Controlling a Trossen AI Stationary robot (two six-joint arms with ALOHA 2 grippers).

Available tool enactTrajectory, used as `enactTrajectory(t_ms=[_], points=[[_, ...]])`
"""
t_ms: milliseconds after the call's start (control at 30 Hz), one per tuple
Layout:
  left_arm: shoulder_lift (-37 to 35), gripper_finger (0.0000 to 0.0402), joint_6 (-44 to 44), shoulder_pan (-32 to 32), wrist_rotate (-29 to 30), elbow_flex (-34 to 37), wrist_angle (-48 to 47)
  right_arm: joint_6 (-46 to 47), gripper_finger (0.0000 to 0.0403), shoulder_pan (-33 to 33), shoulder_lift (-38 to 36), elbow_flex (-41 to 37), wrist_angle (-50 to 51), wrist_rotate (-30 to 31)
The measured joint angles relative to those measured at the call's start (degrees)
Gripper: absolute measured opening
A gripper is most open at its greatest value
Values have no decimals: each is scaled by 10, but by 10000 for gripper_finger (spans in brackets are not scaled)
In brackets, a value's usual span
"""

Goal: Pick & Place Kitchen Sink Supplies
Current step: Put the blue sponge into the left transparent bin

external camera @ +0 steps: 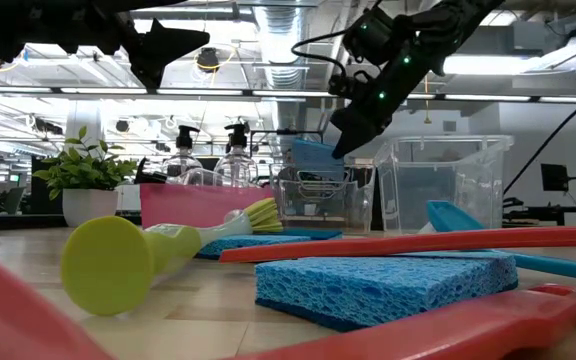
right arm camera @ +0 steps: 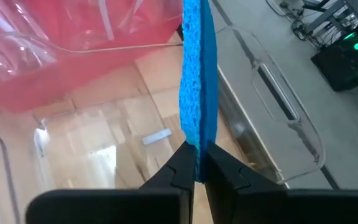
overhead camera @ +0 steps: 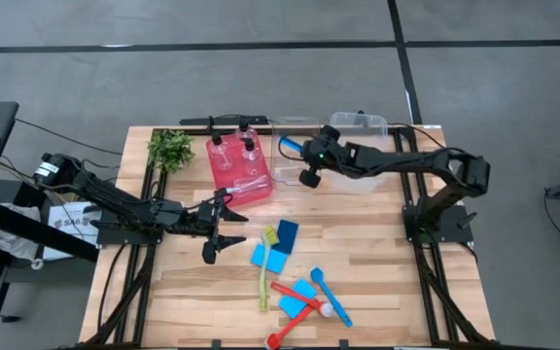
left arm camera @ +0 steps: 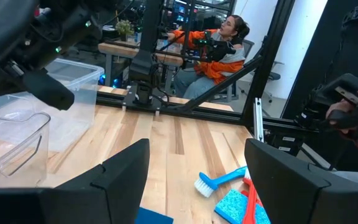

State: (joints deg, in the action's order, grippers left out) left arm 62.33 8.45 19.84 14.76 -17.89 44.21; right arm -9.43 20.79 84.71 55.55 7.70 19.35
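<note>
My right gripper is shut on a blue sponge and hangs over a small clear bin at the far middle of the table. Beside that bin, a red bin holds clear pump bottles. My left gripper hovers open and level left of centre, touching nothing. More blue sponges lie flat on the table near the front. With them lie a yellow-green brush, a red brush and a blue brush. My right gripper pinches the sponge between its two fingers, one on each broad face, at the sponge's near end. The fingers slant downward from the table's right side. The sponge stands on edge, sticks out past the fingertips and is lifted clear above the clear bin.
A leafy plant stands at the far left. A larger clear bin sits under my right arm at the far right. A person in orange sits beyond the table. Bare wood lies along the table's left and right sides.
</note>
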Motion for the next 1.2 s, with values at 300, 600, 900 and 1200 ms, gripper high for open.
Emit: enactTrajectory(t_ms=[300, 600, 900, 1200], points=[[0, 266, -5, 0, 0, 0, 0, -4, 53, 0, -7, 0, 9, 1], [0, 266, -5, 0, 0, 0, 0, -16, 111, -12, -16, 0, 13, 2], [0, 266, -5, 0, 0, 0, 0, -50, 115, -103, -109, 0, 7, 2], [0, 266, -5, 0, 0, 0, 0, -64, 109, -274, -138, 1, 26, -6]])
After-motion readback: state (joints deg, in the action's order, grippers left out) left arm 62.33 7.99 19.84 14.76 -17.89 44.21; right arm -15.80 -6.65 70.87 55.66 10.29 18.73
